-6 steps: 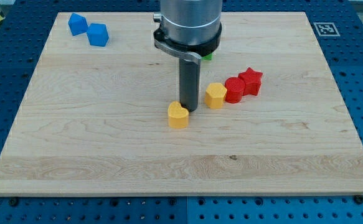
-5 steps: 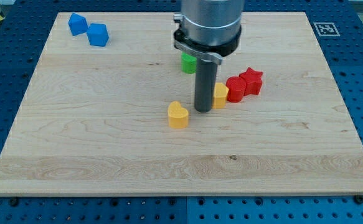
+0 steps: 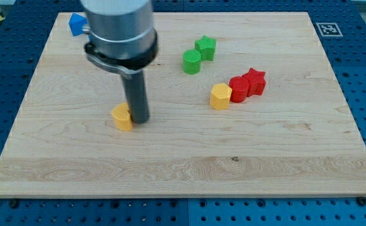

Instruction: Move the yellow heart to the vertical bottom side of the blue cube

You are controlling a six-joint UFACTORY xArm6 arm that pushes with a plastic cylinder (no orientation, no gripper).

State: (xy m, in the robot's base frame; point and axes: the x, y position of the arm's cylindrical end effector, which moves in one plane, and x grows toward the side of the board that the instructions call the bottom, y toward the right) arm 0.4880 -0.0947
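Note:
The yellow heart (image 3: 122, 117) lies on the wooden board, left of centre. My tip (image 3: 139, 119) stands right against the heart's right side. A blue block (image 3: 76, 22) shows at the view's top left, partly behind the arm's grey body (image 3: 118, 28). The blue cube is hidden behind that body.
A green cylinder (image 3: 191, 61) and a green star (image 3: 205, 47) sit at upper centre right. A yellow hexagonal block (image 3: 220, 96), a red cylinder (image 3: 238, 89) and a red star (image 3: 254, 81) lie in a row at the right.
My tip swung around to the right and back to the left. The yellow heart has been pushed to the left by about a sixth of the board's width. The arm's body now hides the blue cube.

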